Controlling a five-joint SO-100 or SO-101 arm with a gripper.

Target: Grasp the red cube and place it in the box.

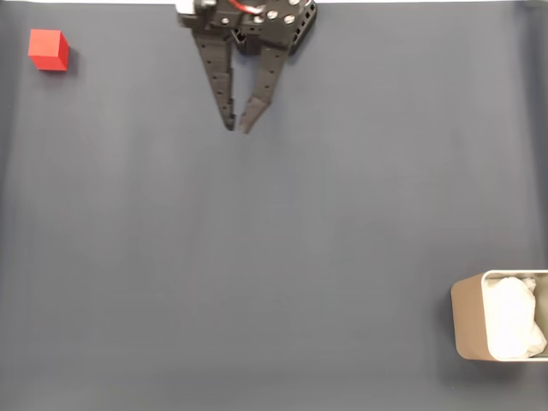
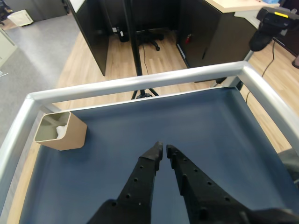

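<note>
The red cube [image 1: 47,50] sits at the far top left of the dark mat in the fixed view, well left of my gripper [image 1: 238,128]. The black gripper hangs down from the top edge, its tips almost touching, shut on nothing. The box [image 1: 467,318], beige with white wrinkly padding inside, stands at the bottom right edge, far from both. The wrist view shows the gripper [image 2: 164,149] pointing across the mat, with the box [image 2: 63,135] at the far left corner. The cube is out of view there.
A dark blue-grey mat [image 1: 300,257] covers the table. In the wrist view a silver metal rail [image 2: 140,84] borders its far and side edges. Beyond it are a wooden floor, black desk legs and a camera [image 2: 273,21] at top right.
</note>
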